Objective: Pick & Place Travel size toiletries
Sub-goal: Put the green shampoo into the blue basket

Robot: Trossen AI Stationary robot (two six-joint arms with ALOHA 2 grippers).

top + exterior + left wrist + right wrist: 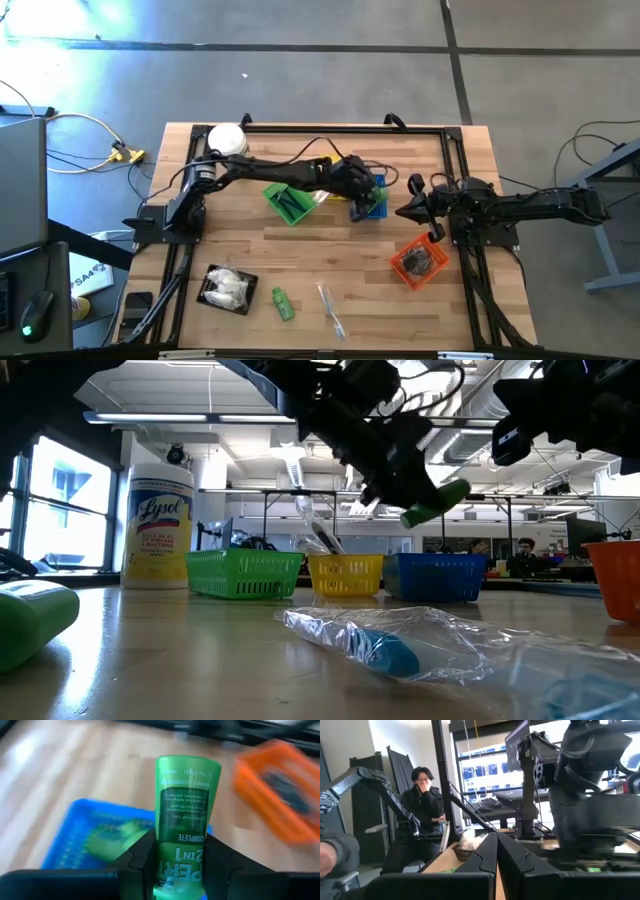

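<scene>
My left gripper is shut on a green travel-size tube and holds it in the air above the blue basket, which has another green item lying in it. In the low view the tube sticks out of the gripper, well above the baskets. A green bottle and a clear wrapped toothbrush lie on the table near its front edge. White packets sit in a black tray. My right gripper waits shut at the table's right side. My left gripper pinches the green tube between its two fingers, on the two sides of the tube's rear part. The rest of the tube reaches forward past the fingertips. The fingers slant downward, along the tube. It is lifted clear and tilted over the blue basket.
A green basket and a yellow basket stand beside the blue one at mid-table. An orange basket with dark pieces sits to the right. A big white jar with a yellow label stands at the far left. A person sits beyond the table.
</scene>
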